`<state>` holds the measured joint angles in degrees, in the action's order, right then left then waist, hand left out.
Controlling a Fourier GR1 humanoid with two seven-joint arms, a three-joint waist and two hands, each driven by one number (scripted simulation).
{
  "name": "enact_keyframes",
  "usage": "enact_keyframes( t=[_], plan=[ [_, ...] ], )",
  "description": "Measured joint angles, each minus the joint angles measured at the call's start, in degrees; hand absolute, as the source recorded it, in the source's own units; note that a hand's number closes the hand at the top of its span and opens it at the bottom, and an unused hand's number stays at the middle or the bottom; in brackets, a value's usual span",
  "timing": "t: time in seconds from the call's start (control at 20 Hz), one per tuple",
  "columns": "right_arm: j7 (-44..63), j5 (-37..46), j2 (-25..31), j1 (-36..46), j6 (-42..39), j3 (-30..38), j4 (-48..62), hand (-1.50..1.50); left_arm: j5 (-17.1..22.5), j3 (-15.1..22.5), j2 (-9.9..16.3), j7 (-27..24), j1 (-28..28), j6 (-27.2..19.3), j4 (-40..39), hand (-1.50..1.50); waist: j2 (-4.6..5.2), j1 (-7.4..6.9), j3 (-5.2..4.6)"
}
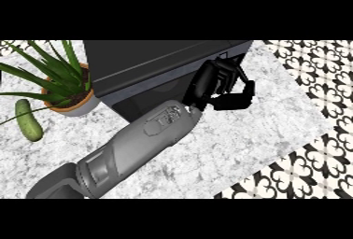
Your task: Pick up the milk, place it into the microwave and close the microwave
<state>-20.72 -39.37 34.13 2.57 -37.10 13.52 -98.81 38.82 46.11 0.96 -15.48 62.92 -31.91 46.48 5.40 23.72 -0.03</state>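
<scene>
Marble counter [276,126] holds the microwave [158,60], its door seemingly shut. One hand [224,86], likely the left, rests curled against its front, holding nothing. No milk visible, presumably inside; little remains.

Even, bright light; no visible shadow under the microwave [158,70], no glare.

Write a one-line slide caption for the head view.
One hand with curled fingers reaches to the microwave's front on the marble counter, with a potted plant and cucumber to its left.
</scene>
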Motion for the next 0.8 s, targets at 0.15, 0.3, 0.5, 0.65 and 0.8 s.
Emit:
enact_keyframes(
  t=[0.15,0.3,0.5,0.65,0.8],
  plan=[
    [0.60,-0.64,1.15,0.58,-0.13,0.62,0.26,-1.50,0.59,0.19,0.35,-0.67,-0.27,-1.12,0.28,1.50,-0.03,0.52,0.04],
    [1.13,-1.27,2.12,1.13,-0.19,1.18,0.56,-1.50,1.03,0.46,0.62,-1.32,-0.45,-2.14,0.49,1.50,-0.03,0.89,0.08],
    [1.77,-1.94,3.55,2.06,-0.29,2.00,1.04,-1.50,1.64,0.78,0.77,-1.94,-0.45,-3.15,0.64,1.50,0.05,1.11,0.12],
    [2.19,-2.41,4.30,2.71,-0.31,2.34,1.34,-1.50,2.06,1.02,0.93,-2.35,-0.44,-3.78,0.89,1.50,0.17,1.23,0.15],
    [2.58,-3.29,4.90,3.24,-0.57,2.54,1.83,-1.50,2.40,1.23,1.02,-2.79,-0.42,-4.53,1.07,1.50,0.27,1.35,0.20]
  ],
)
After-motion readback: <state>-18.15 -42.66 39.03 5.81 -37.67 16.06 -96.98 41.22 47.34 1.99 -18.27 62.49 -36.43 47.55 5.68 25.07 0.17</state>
